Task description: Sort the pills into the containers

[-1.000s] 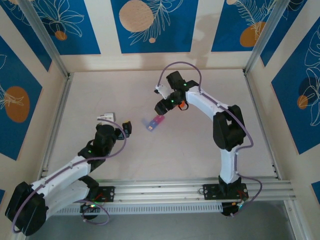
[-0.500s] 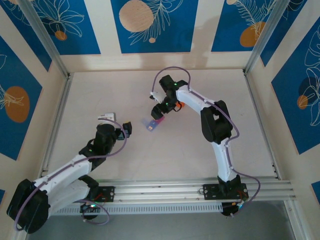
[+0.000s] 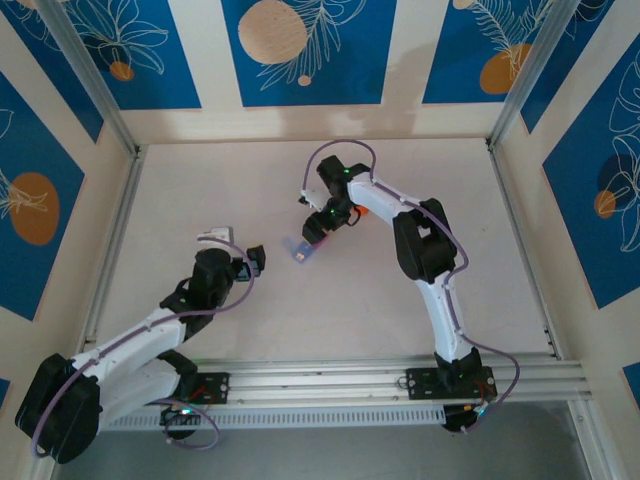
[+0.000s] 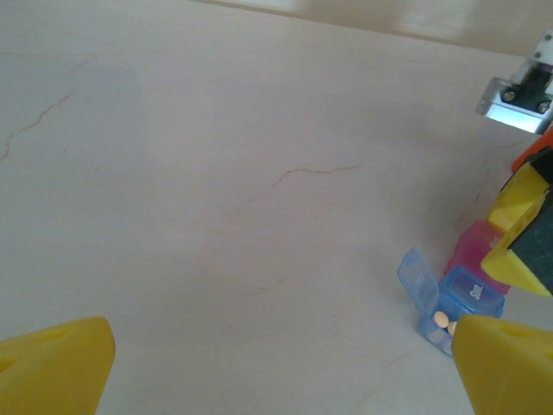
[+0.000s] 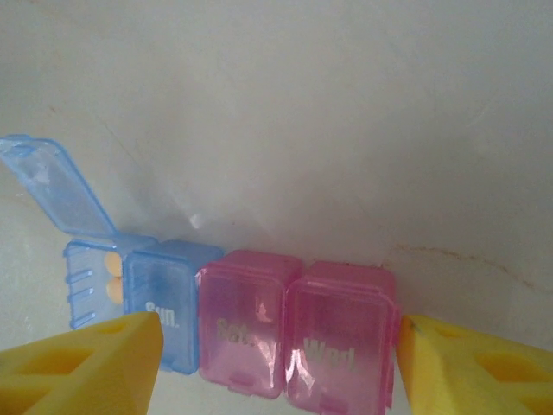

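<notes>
Lowered my R gripper toward the table (image 3: pixel 250 180) since a sec ago. R gripper (image 5: pixel 278 322) hangs over the containers (image 5: pixel 246 298) mid-table, fingers spread w/ the strip between, can't tell if touching. L gripper (image 4: pixel 276 363) is wide open, well apart from it. Blue end lid (image 5: pixel 56 186) is up, tan pills (image 5: pixel 113 277) inside.

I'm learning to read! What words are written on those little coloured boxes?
"Sun." on the closed blue box.
"Sat." on the middle pink box, a bit blurry.
"Wed." on the end pink box, a bit blurry.
There is no other writing that can be read.
</notes>
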Tool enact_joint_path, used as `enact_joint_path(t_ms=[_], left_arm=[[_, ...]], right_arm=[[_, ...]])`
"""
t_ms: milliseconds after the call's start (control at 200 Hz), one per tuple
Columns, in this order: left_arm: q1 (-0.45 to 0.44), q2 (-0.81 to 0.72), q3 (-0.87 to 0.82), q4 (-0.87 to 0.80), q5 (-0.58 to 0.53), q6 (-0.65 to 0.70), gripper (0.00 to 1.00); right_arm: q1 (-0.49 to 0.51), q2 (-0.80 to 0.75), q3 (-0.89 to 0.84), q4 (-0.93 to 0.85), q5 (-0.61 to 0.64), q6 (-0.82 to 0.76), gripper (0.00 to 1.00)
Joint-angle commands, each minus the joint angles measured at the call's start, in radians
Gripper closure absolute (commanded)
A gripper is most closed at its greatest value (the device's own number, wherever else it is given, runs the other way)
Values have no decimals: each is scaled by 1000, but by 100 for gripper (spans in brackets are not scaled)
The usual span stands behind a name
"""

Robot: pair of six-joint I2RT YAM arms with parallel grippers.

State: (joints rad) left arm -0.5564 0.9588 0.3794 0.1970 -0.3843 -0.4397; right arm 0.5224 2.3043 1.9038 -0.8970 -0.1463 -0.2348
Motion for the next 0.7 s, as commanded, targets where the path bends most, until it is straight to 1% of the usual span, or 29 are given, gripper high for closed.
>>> enact_joint_path(t_ms=[0, 95, 185, 330, 585, 695], left_arm=[[13, -11, -12, 12, 14, -12, 0], [13, -13, -12, 6, 14, -13, 0], [13, -15, -12, 2, 12, -11, 0], [12, -11, -11, 5, 9, -8, 0], [12, 6, 1, 1, 8, 4, 0], [14, 26, 12, -1, 10, 6, 0]], right_arm=[[-4, 31, 35, -40, -11, -15, 28], [-5, 31, 25, -35, -28, -10, 29], [-5, 26, 13, -33, -68, 6, 34], [2, 4, -28, -12, -103, 50, 36], [11, -60, -150, 69, -74, 144, 36], [18, -67, -171, 92, -66, 155, 36]])
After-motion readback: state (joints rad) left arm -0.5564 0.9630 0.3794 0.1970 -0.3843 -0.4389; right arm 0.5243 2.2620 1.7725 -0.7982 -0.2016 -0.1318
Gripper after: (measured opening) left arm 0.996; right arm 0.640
